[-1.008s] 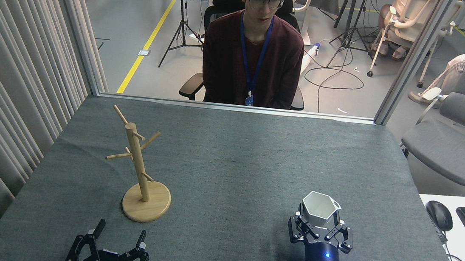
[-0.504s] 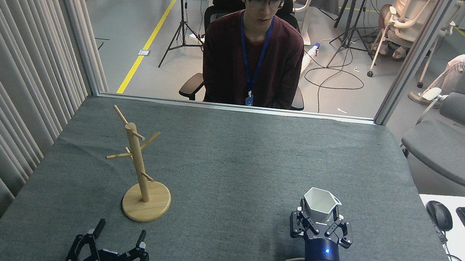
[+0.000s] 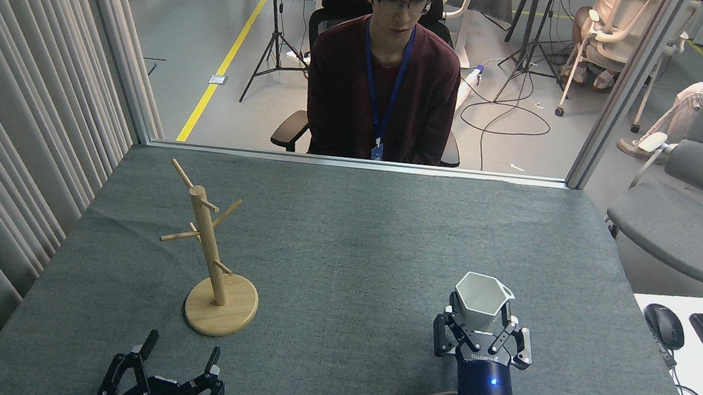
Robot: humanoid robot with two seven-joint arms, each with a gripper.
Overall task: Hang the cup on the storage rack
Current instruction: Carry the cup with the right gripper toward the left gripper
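Two grippers low in frame: right gripper clamps the white cup at lower right, mouth up; left gripper spread, empty. Rack stands left of centre, well apart. Carry the cup over level, thread the tab hole onto a peg. Gripper lettering is unreadable.

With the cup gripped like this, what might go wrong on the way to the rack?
1. The right gripper holds the cup low on its tapering base, so it might slip or tilt in transit.
2. The small rim tab must meet a thin angled peg on the storage rack; slight misalignment could miss.
3. A sideways bump might tip the freestanding rack.
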